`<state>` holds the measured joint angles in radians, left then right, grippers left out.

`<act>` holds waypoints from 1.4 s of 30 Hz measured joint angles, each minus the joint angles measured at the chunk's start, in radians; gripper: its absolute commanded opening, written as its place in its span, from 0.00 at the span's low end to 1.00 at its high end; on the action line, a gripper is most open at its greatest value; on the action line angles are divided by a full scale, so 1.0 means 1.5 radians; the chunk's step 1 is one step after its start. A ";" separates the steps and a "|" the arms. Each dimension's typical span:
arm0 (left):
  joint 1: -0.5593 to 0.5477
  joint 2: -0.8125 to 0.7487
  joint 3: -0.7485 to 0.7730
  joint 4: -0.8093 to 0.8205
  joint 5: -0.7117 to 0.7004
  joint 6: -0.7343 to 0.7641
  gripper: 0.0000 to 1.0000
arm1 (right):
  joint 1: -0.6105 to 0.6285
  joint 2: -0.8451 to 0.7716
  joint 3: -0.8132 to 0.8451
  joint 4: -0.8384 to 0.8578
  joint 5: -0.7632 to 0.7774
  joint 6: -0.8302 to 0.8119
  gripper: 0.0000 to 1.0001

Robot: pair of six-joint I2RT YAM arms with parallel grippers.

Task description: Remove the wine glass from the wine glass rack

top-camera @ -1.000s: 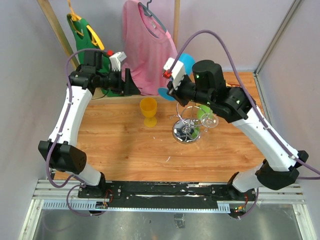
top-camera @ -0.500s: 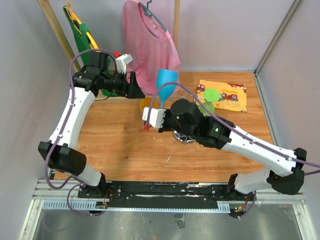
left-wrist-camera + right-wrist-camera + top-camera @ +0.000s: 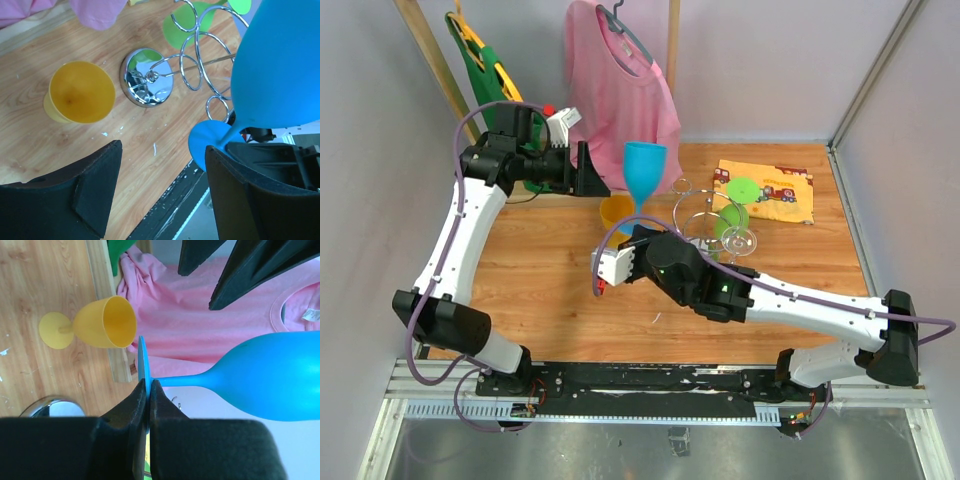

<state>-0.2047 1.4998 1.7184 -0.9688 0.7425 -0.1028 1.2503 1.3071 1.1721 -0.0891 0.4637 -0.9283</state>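
The right end effector (image 3: 145, 390) is pressed thin on the foot of the blue wine glass (image 3: 270, 375), pinching the disc by its edge; the glass stands roughly upright in the air at the upper centre of the top view, apart from the wine glass rack (image 3: 146, 79) to its right; so the lift-off looks done; what remains, I judge, is passing it to the left end effector; the left end effector (image 3: 162, 147) hangs spread and empty near the bowl; a green glass (image 3: 728, 222) and a clear glass (image 3: 738, 243) sit among the rack's loops.
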 measured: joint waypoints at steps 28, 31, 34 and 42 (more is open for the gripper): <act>0.072 0.059 0.047 -0.013 0.104 -0.110 0.72 | 0.055 0.056 -0.216 0.374 0.131 -0.236 0.01; 0.071 0.059 0.047 -0.013 0.122 -0.121 0.72 | 0.055 0.070 -0.230 0.402 0.134 -0.254 0.01; 0.071 0.059 0.047 -0.013 0.137 -0.136 0.71 | 0.055 0.079 -0.231 0.416 0.134 -0.262 0.01; 0.071 0.059 0.047 -0.013 0.177 -0.188 0.71 | 0.055 0.097 -0.233 0.461 0.134 -0.288 0.01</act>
<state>-0.0978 1.5883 1.7885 -0.9882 1.0077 -0.3843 1.3327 1.4525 0.8223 0.6018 0.6643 -1.3602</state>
